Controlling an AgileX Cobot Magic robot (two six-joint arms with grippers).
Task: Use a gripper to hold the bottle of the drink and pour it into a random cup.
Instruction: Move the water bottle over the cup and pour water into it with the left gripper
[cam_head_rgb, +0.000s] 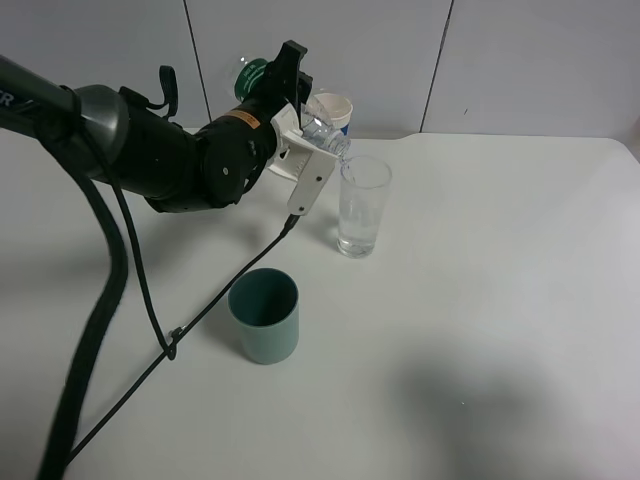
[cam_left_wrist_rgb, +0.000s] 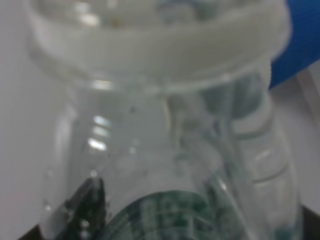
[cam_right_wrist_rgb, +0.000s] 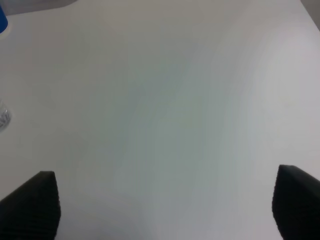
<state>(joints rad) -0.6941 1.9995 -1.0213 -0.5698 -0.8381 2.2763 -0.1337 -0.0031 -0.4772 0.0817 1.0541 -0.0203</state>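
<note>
My left gripper (cam_head_rgb: 290, 95) is shut on the clear bottle of the drink (cam_head_rgb: 322, 128), which is tilted with its open neck over the rim of the tall clear cup (cam_head_rgb: 361, 205). The cup stands on the white table and holds some water. In the left wrist view the bottle (cam_left_wrist_rgb: 165, 130) fills the frame, blurred, with its dark green label low down. My right gripper (cam_right_wrist_rgb: 165, 205) is open and empty over bare table; it does not show in the exterior high view.
A short teal-green cup (cam_head_rgb: 265, 315) stands near the table's front, left of centre. A blue cup with a white rim (cam_head_rgb: 332, 108) stands behind the bottle by the wall. A black cable (cam_head_rgb: 215, 305) trails across the table.
</note>
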